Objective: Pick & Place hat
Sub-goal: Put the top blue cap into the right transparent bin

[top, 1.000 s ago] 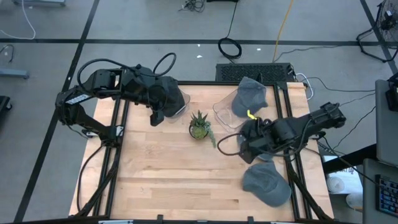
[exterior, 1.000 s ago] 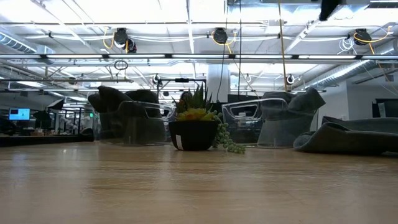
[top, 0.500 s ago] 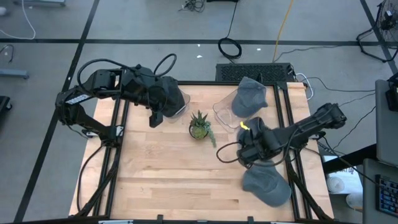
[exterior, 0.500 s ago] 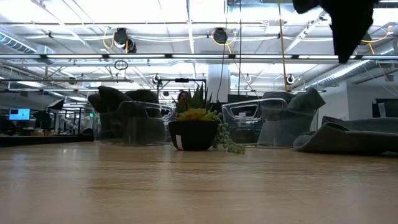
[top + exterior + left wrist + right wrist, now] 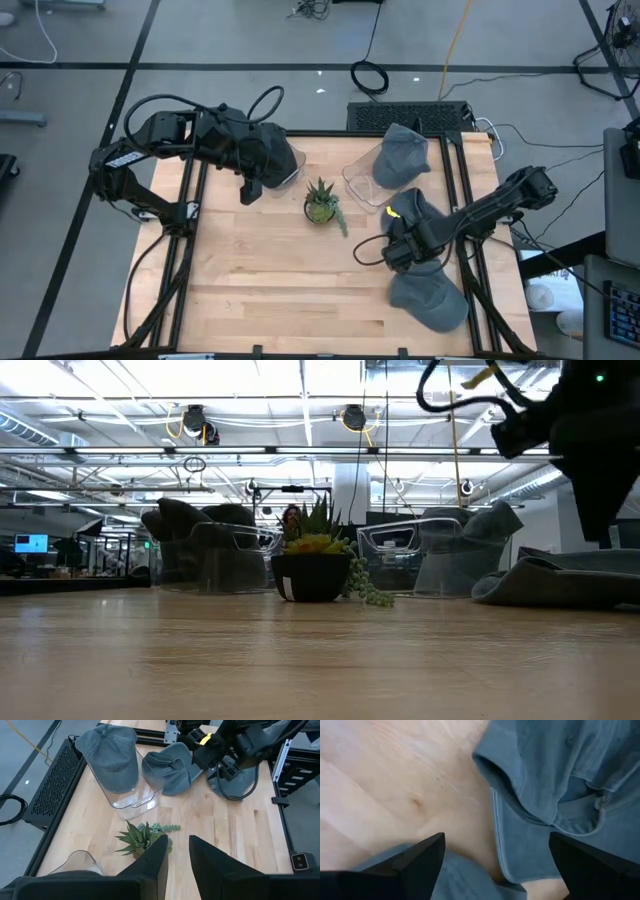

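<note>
Two grey-blue hats lie on the table at the right: one [image 5: 410, 207] partly under my right arm, one [image 5: 430, 298] nearer the front edge. My right gripper [image 5: 398, 254] hangs open over them, fingers pointing down. In the right wrist view its gap [image 5: 495, 865] stands over the edges of both hats, touching neither. A third hat [image 5: 400, 155] sits over a clear stand at the far right. A dark hat [image 5: 265, 152] sits on a clear stand at the far left. Beside it my left gripper [image 5: 177, 857] waits, narrowly open, holding nothing.
A small potted plant [image 5: 320, 205] stands mid-table between the two stands. The black table frame rails [image 5: 470, 270] run close along the right side by the hats. Bare wood [image 5: 280, 290] fills the near left part of the table.
My right gripper has come down toward the hats on the table and a little toward the near edge, tipping to point straight down; its fingers have stayed wide apart. The hats have not moved.
</note>
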